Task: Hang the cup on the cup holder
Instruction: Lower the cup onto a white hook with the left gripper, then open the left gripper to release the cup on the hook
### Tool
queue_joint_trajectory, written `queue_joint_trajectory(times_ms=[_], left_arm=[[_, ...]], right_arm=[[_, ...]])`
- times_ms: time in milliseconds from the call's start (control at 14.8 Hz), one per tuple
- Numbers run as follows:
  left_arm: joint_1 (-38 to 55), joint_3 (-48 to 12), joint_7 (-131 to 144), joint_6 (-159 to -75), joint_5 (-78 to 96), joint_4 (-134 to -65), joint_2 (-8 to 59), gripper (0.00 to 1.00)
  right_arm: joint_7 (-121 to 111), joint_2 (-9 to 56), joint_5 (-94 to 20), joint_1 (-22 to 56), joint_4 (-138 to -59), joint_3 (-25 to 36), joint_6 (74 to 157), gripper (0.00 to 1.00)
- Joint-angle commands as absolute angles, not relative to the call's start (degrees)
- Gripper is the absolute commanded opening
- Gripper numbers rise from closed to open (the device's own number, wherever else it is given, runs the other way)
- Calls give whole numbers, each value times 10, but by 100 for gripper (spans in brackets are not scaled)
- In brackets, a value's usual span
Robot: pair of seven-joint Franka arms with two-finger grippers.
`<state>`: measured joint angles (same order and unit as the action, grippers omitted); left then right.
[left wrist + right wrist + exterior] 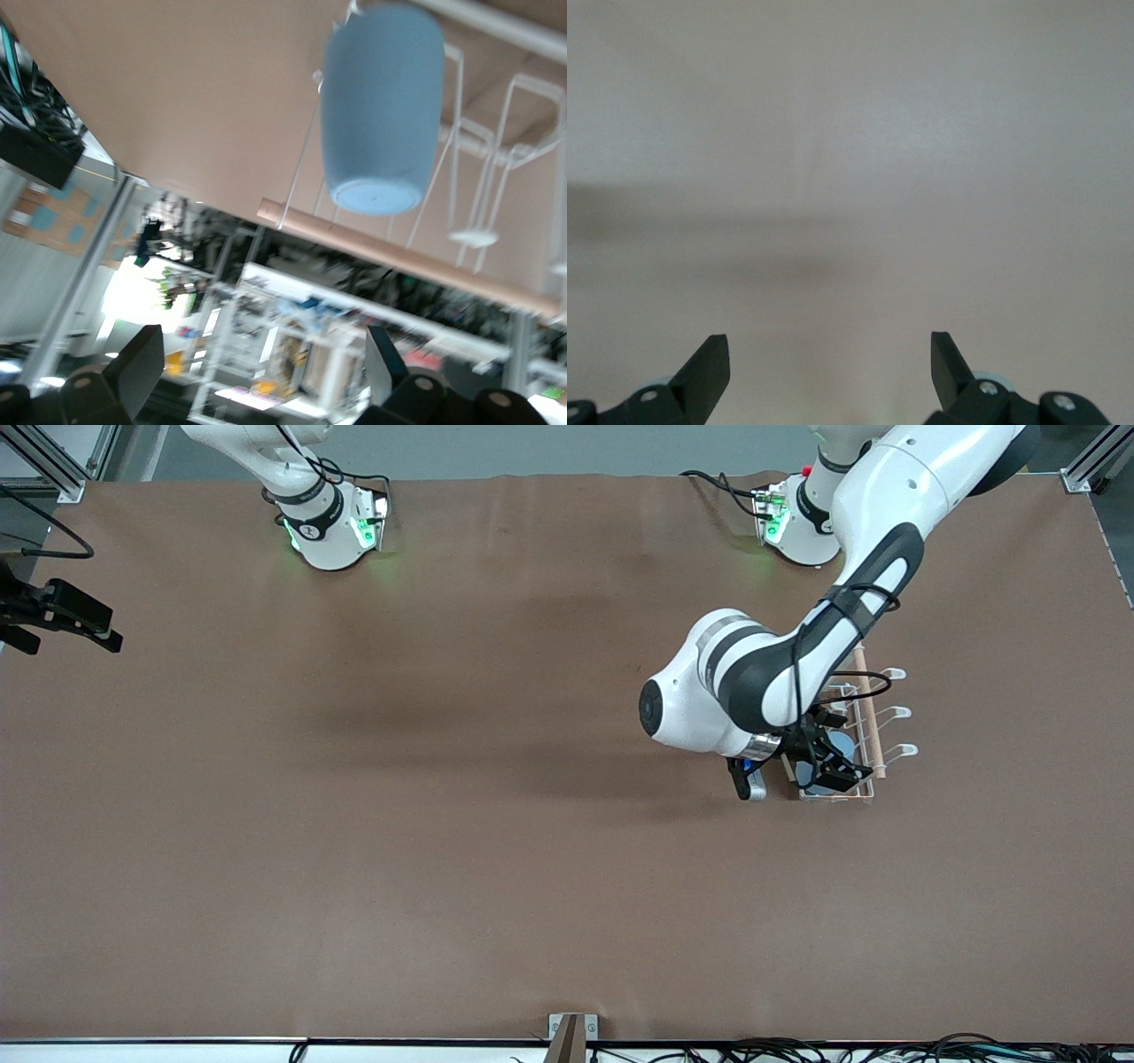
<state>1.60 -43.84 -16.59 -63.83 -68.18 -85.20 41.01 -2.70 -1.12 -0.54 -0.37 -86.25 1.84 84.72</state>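
One cup (383,106) hangs on your cup holder (873,717) near the tabletop's (443,824) left-arm edge; left hand (257,367) empty, fingers spread; right hand (830,367) spread, waiting.

The right wrist view shows the right gripper (830,365) with its 2 dark fingertips (709,367) set wide apart, nothing between them. Pale screw heads show on the finger mounts. Below the gripper lies the bare brown table (850,159), plain and matte. A soft darker band of shadow (700,226) runs across the table surface over part of the frame.
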Motion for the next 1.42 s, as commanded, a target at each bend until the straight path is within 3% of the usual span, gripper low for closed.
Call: queue_joint_trajectory(times_ms=[0, 406, 880, 1353], left_arm=[[36, -439, -73, -635, -634, -799, 410, 100], [26, -439, 62, -693, -497, -718, 402, 100], [14, -440, 269, -799, -343, -717, 366, 100], [-9, -438, 332, -808, -306, -714, 306, 100]], right_arm=[[-33, -17, 5, 0, -868, 22, 844, 100], [-32, -17, 5, 1, -867, 22, 844, 100], [-31, -16, 5, 0, -867, 22, 848, 100], [-25, -16, 5, -1, -867, 22, 851, 100]])
